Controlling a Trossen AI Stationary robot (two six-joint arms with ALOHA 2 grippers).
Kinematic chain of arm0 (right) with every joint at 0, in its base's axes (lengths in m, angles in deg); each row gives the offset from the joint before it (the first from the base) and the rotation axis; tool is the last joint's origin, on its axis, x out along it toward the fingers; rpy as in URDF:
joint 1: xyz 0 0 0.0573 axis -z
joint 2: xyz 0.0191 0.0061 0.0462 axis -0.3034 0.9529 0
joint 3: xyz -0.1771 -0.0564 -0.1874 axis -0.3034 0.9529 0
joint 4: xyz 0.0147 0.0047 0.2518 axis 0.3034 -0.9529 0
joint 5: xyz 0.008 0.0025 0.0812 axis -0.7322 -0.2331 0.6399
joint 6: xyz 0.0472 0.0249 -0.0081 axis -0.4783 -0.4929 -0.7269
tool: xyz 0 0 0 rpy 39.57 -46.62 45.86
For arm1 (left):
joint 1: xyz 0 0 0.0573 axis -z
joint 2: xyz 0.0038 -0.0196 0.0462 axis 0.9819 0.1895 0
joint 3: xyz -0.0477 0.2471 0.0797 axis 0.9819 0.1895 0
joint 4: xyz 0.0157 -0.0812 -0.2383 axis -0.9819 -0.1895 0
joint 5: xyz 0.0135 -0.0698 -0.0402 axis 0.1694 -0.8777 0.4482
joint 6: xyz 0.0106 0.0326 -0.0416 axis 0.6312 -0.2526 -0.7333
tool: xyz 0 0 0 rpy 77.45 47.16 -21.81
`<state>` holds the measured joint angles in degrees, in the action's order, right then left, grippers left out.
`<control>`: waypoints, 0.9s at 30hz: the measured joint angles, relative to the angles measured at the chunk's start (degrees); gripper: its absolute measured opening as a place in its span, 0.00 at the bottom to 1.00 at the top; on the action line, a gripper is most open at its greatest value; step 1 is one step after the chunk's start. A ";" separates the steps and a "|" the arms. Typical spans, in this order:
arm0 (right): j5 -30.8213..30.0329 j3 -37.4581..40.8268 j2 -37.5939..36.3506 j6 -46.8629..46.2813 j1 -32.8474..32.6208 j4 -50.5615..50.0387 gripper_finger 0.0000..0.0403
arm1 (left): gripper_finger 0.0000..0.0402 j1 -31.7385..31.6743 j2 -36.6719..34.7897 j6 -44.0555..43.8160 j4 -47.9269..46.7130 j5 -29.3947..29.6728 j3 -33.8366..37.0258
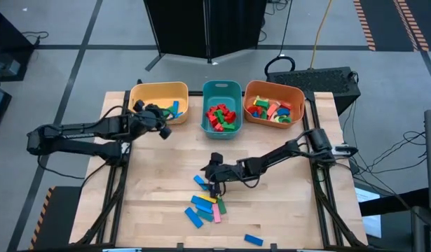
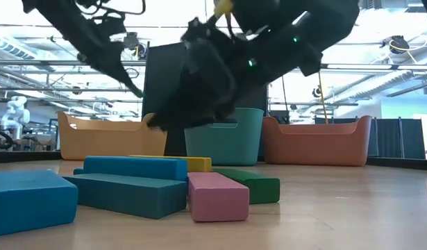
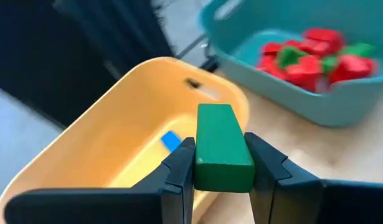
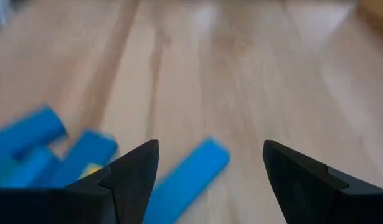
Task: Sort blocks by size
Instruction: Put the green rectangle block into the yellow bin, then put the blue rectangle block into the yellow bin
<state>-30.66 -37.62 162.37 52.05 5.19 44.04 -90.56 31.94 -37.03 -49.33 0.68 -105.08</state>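
Left gripper (image 3: pixel 219 171): clenched on a green bar (image 3: pixel 221 146), one finger against each long side, the bar's end projecting forward past the fingertips. In the high view this gripper (image 1: pixel 158 120) hangs over the near edge of the yellow bin (image 1: pixel 141 92), at the tabletop's far left. The left wrist view shows the bar above that bin's interior, where a blue block (image 3: pixel 171 140) lies on the floor.

Right gripper (image 4: pixel 210 165): released, fingers spread wide with nothing between them. In the high view it (image 1: pixel 214 171) sits low over the middle of the tabletop (image 1: pixel 285 203), at the far edge of the loose pile (image 1: pixel 207 203). The right wrist view shows a blue bar (image 4: pixel 188 177) on the wood just ahead of the fingers, with further blue bars to one side.

Loose pile: blue, pink, yellow and green bars lying close together and partly touching on the near half of the tabletop. The low view shows a pink bar (image 2: pixel 216 196) end-on beside stacked blue bars (image 2: pixel 133 182), with a green bar behind. One blue piece (image 1: pixel 254 240) lies apart, near the front edge.

Bins, in a row along the far edge: yellow bin holds a few blocks; teal bin (image 1: pixel 221 89) holds red and green pieces; orange bin (image 1: pixel 272 88) holds mixed-colour pieces.
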 joint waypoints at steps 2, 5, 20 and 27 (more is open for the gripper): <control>-0.12 -2.26 1.61 -1.40 -0.06 -2.23 0.68 | 0.21 -1.95 0.22 -2.03 1.01 1.19 1.57; -0.18 -5.11 3.29 -3.16 -0.19 -5.18 0.68 | 0.22 -4.87 0.19 -4.75 0.28 1.98 4.29; -0.51 -9.66 5.98 -9.80 -1.15 -12.57 0.68 | 0.51 -11.80 0.17 -9.40 2.09 1.32 10.72; -0.67 -9.66 6.39 -12.57 -1.23 -16.79 0.68 | 0.54 -10.75 0.17 -9.38 2.51 -3.99 10.72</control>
<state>-31.33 -47.28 168.75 39.48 3.95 27.25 -101.31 32.11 -46.41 -46.81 -3.32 -94.35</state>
